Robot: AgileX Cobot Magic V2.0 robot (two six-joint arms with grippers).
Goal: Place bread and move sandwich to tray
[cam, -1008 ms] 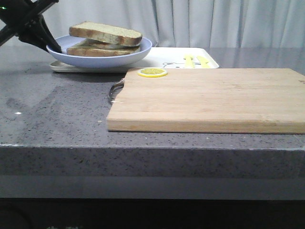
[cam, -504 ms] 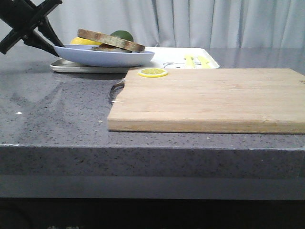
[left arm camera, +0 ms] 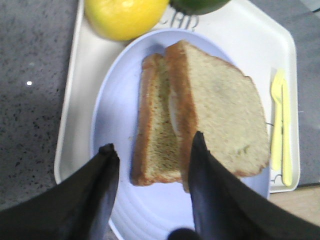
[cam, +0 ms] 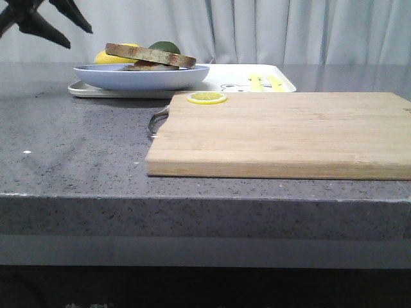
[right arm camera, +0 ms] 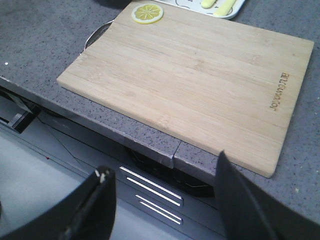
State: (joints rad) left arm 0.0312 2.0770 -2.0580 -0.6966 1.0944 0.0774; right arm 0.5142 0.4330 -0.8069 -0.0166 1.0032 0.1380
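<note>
Stacked sandwich (left arm camera: 200, 117) over white tray (left arm camera: 250, 45)

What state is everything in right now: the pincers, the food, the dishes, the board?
Left pincer: open, empty, above the plate.
Right pincer: open, empty.
Sandwich: on the blue plate, slices offset.
Blue plate: resting on the tray.
Lemon slice: flat on the cutting board.

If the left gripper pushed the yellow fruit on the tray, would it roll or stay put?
The yellow fruit looks rounded and smooth, so it would likely roll. The blue plate and the tray rim close beside it would probably stop it quickly. Its rind may be slippery between the open left gripper fingers.
</note>
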